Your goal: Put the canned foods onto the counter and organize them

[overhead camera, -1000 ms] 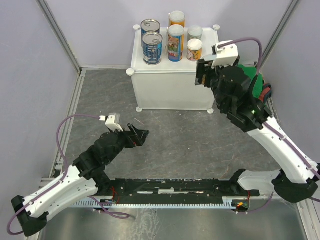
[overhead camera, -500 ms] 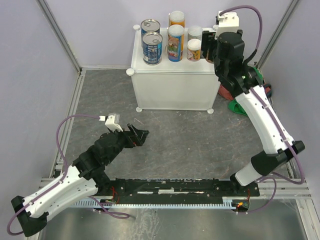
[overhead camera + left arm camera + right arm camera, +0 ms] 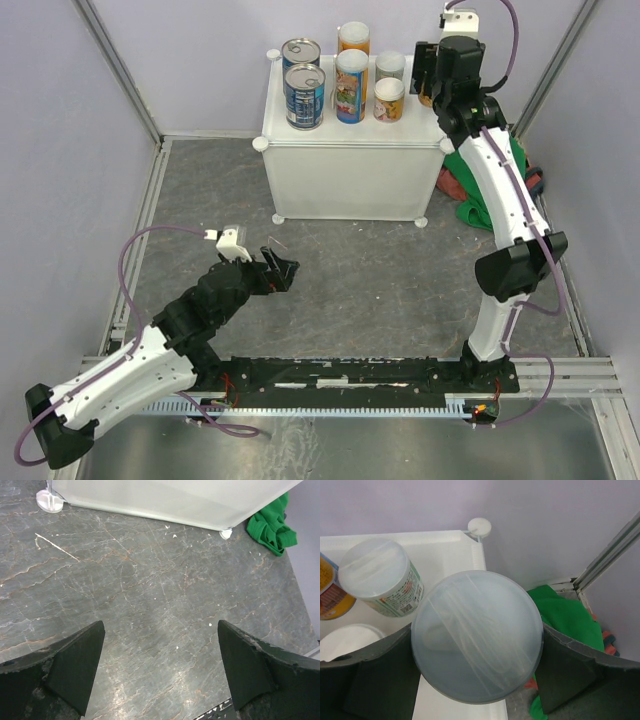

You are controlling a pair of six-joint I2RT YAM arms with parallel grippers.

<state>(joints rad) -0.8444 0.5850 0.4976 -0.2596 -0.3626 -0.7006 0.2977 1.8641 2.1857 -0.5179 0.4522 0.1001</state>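
Several cans stand on the white counter point(image 3: 340, 165): two dark blue ones point(image 3: 304, 95) at the left, an orange-labelled one point(image 3: 351, 85) with another point(image 3: 353, 38) behind it, and two small pale-lidded ones point(image 3: 388, 98). My right gripper point(image 3: 428, 70) hovers at the counter's right edge, shut on a can with a pale translucent lid point(image 3: 477, 635) that fills the space between its fingers point(image 3: 570, 665). The held can hangs over the counter's edge point(image 3: 445, 545), next to a green-labelled can point(image 3: 380, 577). My left gripper point(image 3: 280, 270) stays low over the grey floor, open and empty point(image 3: 160, 630).
A green cloth point(image 3: 480, 195) lies on the floor right of the counter, also below the held can point(image 3: 565, 615). A round knob point(image 3: 479, 526) marks the counter's far right corner. Purple walls and metal rails point(image 3: 120, 70) enclose the floor. The counter's foot point(image 3: 49, 500) shows ahead of the left gripper.
The right arm sank and swung from the counter's front right corner to its right edge farther back, still carrying the can. The left arm barely shifted.
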